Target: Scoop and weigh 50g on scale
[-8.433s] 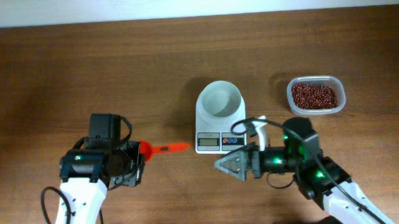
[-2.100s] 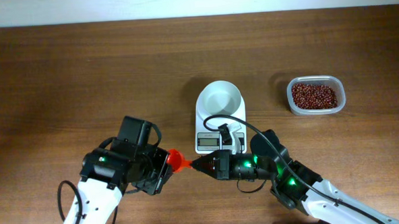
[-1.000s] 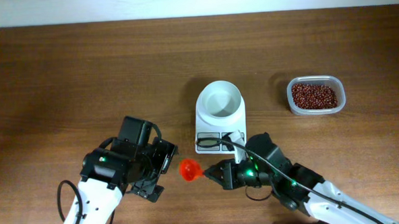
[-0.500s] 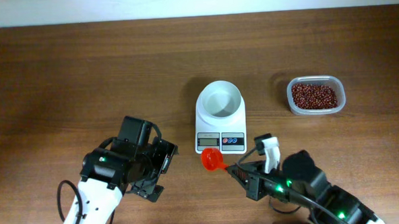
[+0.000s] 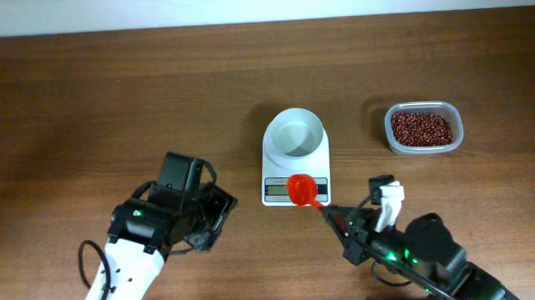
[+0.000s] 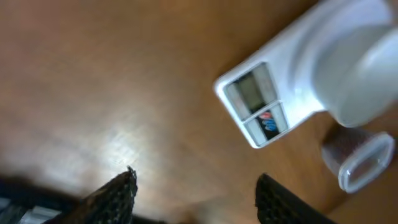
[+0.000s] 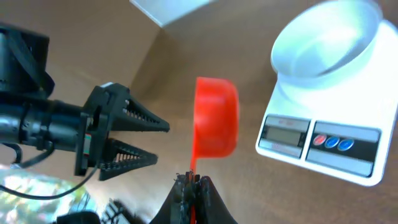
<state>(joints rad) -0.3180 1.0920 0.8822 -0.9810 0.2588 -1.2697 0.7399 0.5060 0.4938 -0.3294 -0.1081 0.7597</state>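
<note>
Right gripper: closed on the scoop by its handle (red cup at the scale display)
Left gripper: jaws apart, empty, above the table

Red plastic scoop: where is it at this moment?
In the overhead view, the red plastic scoop is held at the display end of the white digital scale, right of centre, its handle pinched in the right pincer.
</note>
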